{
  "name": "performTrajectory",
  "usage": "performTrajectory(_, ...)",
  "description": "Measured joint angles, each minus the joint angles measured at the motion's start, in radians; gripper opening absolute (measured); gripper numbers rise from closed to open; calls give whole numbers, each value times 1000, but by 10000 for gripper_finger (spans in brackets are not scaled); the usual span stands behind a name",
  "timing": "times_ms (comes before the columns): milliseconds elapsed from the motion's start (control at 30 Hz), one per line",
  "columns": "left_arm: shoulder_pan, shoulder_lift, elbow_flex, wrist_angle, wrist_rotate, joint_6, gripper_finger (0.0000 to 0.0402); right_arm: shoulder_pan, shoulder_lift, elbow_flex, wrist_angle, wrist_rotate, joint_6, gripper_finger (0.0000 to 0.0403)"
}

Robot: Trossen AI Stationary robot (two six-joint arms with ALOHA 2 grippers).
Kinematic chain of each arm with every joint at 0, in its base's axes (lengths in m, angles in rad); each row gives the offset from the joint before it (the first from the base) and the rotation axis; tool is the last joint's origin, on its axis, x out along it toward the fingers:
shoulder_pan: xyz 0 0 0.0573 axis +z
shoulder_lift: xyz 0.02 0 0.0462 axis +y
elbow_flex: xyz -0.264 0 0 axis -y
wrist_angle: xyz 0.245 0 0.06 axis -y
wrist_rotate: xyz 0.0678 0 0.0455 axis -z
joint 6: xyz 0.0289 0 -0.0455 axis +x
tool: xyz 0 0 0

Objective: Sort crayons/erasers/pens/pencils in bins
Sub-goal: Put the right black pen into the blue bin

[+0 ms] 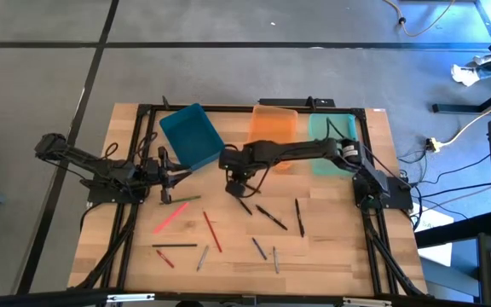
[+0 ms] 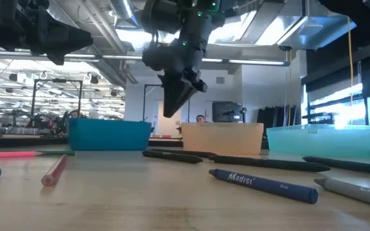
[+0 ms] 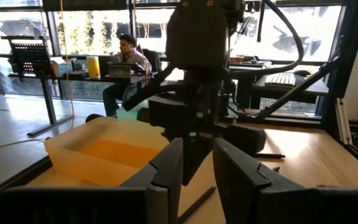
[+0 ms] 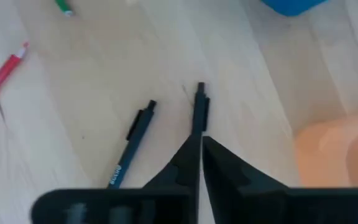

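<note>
Black pen (image 4: pixel 199 109) juts from the right pincer (image 4: pixel 201 146), whose fingers pinch it.

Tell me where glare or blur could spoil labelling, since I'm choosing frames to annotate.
Low view: bright ceiling lights and windows backlight the right gripper into a dark silhouette; the nearest grey-blue crayon is soft. Left wrist view: sunlit windows wash out the background behind the translucent orange plastic bin. Right wrist view: the dark teal-blue plastic bin and everything beyond the jaws look blurred. High view: evenly lit.
</note>
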Motion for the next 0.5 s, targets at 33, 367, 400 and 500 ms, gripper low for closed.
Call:
performTrajectory(33,-2,0,0,0,0,0,81,-5,0,1,-18,0,13,39)
performTrajectory(367,-7,3,0,-13,-27,0,81,40,63,-18,-74,-11,-20,110)
performTrajectory(400,-7,3,0,-13,-28,0,81,45,69,-18,-77,-8,-17,118)
performTrajectory(500,-7,3,0,-15,-28,-2,81,43,98,-17,-91,1,-13,139)
